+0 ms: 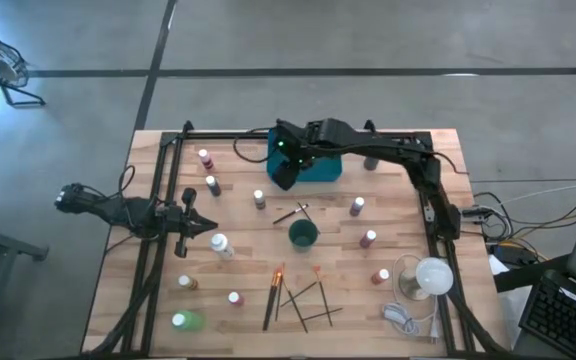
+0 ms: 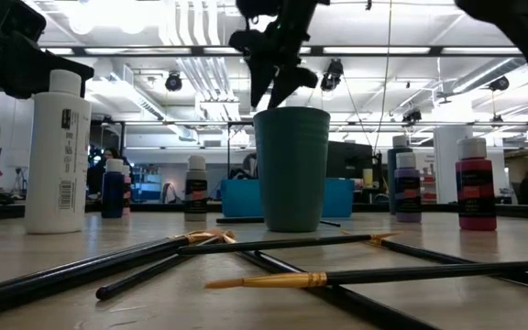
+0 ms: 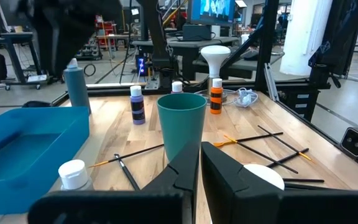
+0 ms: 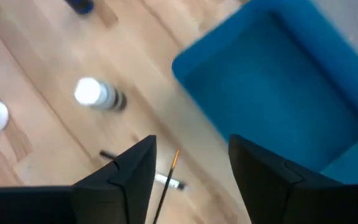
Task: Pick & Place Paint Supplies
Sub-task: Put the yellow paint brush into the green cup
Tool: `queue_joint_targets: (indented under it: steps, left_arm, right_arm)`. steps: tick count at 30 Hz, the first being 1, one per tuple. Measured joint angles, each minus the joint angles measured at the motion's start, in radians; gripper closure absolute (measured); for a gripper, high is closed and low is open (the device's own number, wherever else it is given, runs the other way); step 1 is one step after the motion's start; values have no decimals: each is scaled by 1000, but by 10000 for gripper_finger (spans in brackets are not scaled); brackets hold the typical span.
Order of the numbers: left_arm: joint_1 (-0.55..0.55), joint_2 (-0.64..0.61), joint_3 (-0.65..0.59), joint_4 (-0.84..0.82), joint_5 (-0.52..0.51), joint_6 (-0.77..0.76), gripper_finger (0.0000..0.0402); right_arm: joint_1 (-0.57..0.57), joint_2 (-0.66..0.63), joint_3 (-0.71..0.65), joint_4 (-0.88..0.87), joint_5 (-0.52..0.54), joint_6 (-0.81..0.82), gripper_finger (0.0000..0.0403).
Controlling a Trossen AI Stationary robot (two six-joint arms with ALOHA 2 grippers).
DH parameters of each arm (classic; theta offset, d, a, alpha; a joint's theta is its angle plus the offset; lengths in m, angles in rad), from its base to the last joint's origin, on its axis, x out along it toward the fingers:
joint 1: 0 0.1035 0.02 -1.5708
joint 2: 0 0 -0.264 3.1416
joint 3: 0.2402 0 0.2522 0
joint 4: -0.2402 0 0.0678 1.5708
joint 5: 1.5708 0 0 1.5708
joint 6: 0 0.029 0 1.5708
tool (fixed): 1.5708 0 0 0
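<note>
On wood table (image 1: 248,225): scattered paintbrushes (image 1: 298,295), bottles (image 1: 220,245).

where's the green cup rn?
High view: the green cup stands upright mid-table, just in front of the teal tray, with a loose paintbrush beside it on the left arm's side.

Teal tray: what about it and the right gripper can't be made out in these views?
- Teal tray: high view, right arm covers most of it.
- Tray interior: low view sees only the front wall; cup blocks the middle.
- Right gripper: open; the upper wrist is cut off low view's top edge.
</note>
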Motion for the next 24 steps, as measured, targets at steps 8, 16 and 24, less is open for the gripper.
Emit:
queue_joint_targets:
  steps: [8, 16, 24]
  left_arm:
    - [0, 0, 0, 0, 0, 0, 376]
    - [0, 0, 0, 0, 0, 0, 376]
    - [0, 0, 0, 0, 0, 0, 376]
  right_arm:
    - [6, 68, 10, -45, -23, 59, 231]
    - [50, 78, 6, -29, -20, 111, 219]
    - [83, 125, 3, -7, -14, 133, 226]
